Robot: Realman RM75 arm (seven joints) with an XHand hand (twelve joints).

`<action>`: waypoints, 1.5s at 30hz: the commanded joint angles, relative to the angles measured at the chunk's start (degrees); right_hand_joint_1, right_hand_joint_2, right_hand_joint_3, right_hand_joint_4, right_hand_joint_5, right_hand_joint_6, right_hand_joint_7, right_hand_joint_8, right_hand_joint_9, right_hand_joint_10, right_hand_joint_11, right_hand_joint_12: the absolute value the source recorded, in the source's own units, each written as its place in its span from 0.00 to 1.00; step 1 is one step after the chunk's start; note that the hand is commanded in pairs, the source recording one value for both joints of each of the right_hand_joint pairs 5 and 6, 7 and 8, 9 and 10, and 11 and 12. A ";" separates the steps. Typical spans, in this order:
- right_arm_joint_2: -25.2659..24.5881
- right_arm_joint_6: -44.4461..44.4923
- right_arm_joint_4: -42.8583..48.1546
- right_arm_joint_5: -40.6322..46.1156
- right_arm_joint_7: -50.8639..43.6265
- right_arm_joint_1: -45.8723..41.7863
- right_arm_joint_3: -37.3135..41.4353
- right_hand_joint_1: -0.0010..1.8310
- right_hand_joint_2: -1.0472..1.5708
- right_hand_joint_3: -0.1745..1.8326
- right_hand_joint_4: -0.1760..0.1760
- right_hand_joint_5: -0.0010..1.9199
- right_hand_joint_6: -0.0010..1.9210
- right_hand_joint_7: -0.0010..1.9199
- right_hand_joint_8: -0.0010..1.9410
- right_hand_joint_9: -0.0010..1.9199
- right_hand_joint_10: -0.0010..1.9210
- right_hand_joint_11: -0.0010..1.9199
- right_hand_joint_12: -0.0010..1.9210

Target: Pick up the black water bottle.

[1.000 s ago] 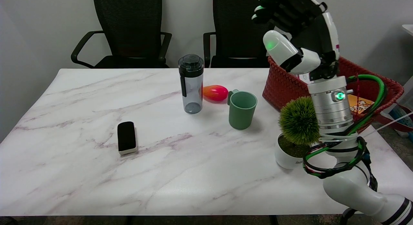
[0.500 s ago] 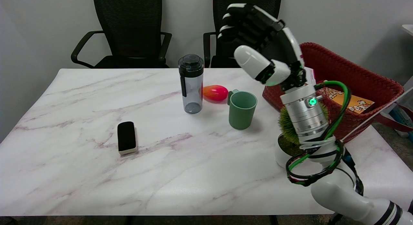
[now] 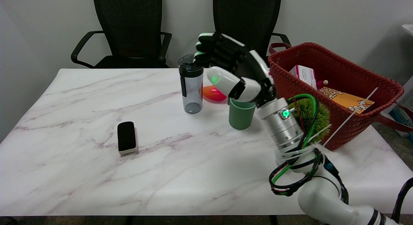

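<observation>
Standing upright on the marble-patterned table (image 3: 80,173), the black water bottle (image 3: 191,84) had its long axis vertical, with the round black lid at the top and the base flat on the surface, a little behind the table's middle. Its body was a smooth, smoky, see-through cylinder, and a black strap ran down its left side.

Your right hand (image 3: 234,70) hung in the air just to the right of the bottle's lid, palm turned toward it. The fingers (image 3: 209,46) were spread and gently curved, the thumb was apart below them, and nothing was held. The fingertips seemed very near the lid, though you could not tell whether they touched it.

Just behind the bottle on its right lay a glossy red, egg-shaped object (image 3: 213,93). A matte green cup (image 3: 240,113) stood near it, partly hidden by your wrist. A spiky green plant (image 3: 314,113) sat behind your forearm. A woven red basket (image 3: 290,80) holding boxes sat on the right. A small black and white eraser (image 3: 126,137) lay flat toward the near left.
</observation>
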 commanded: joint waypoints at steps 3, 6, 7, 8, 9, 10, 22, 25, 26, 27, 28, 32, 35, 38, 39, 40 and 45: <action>-7.54 -4.90 -7.05 -0.68 1.04 0.43 -4.44 0.54 0.52 0.54 0.50 0.31 0.31 0.33 0.33 0.36 0.36 0.35 0.35; -8.05 -5.29 -9.80 -0.38 1.04 1.01 -4.44 0.54 0.52 0.54 0.50 0.31 0.31 0.33 0.33 0.36 0.36 0.35 0.35; -8.37 -5.36 -11.07 -0.38 1.04 1.42 -4.44 0.54 0.52 0.54 0.50 0.31 0.31 0.33 0.33 0.36 0.36 0.35 0.35; -8.69 -5.36 -12.42 -0.38 1.04 1.97 -4.44 0.54 0.52 0.54 0.50 0.31 0.31 0.33 0.33 0.36 0.36 0.35 0.35; -8.85 -5.36 -13.14 -0.38 1.04 2.22 -4.44 0.54 0.52 0.54 0.50 0.31 0.31 0.33 0.33 0.36 0.36 0.35 0.35; -9.18 -5.36 -14.41 -0.38 1.04 2.80 -4.44 0.54 0.52 0.54 0.50 0.31 0.31 0.33 0.33 0.36 0.36 0.35 0.35; -10.01 -5.36 -23.80 -0.78 1.19 10.72 -7.64 0.54 0.53 0.53 0.50 0.31 0.31 0.33 0.33 0.36 0.36 0.35 0.35; -10.42 -5.36 -25.01 -0.78 0.72 11.37 -7.64 0.54 0.53 0.53 0.50 0.32 0.32 0.33 0.33 0.37 0.37 0.37 0.37; -10.53 -5.36 -25.22 -0.79 0.71 11.54 -7.64 0.54 0.53 0.53 0.50 0.32 0.32 0.33 0.33 0.37 0.37 0.37 0.37; -10.85 -5.36 -25.92 -0.87 0.62 11.83 -7.64 0.54 0.54 0.52 0.50 0.32 0.32 0.34 0.33 0.37 0.37 0.36 0.36; -11.08 -5.36 -26.56 -0.97 0.56 12.25 -7.64 0.54 0.54 0.52 0.50 0.32 0.32 0.34 0.33 0.37 0.37 0.36 0.36; -11.78 -5.36 -28.30 -3.51 0.56 12.80 -7.23 0.54 0.55 0.52 0.50 0.33 0.33 0.33 0.33 0.36 0.36 0.26 0.26; -11.95 -5.36 -28.75 -4.22 0.09 12.87 -7.16 0.54 0.55 0.51 0.50 0.34 0.34 0.32 0.32 0.34 0.34 0.21 0.21; -12.37 -5.36 -28.65 -3.66 -3.76 12.87 -7.05 0.53 0.57 0.51 0.50 0.35 0.35 0.31 0.31 0.32 0.32 0.17 0.17; -12.68 -5.36 -28.49 -3.66 -5.01 12.88 -6.83 0.53 0.57 0.51 0.50 0.35 0.35 0.31 0.31 0.32 0.32 0.17 0.17; -12.97 -5.36 -28.40 -3.66 -5.39 12.97 -6.75 0.53 0.57 0.51 0.50 0.35 0.35 0.31 0.30 0.32 0.32 0.17 0.17; -14.50 -5.35 -28.75 -3.88 -5.82 14.09 -6.36 0.53 0.57 0.51 0.50 0.35 0.35 0.30 0.29 0.31 0.31 0.16 0.16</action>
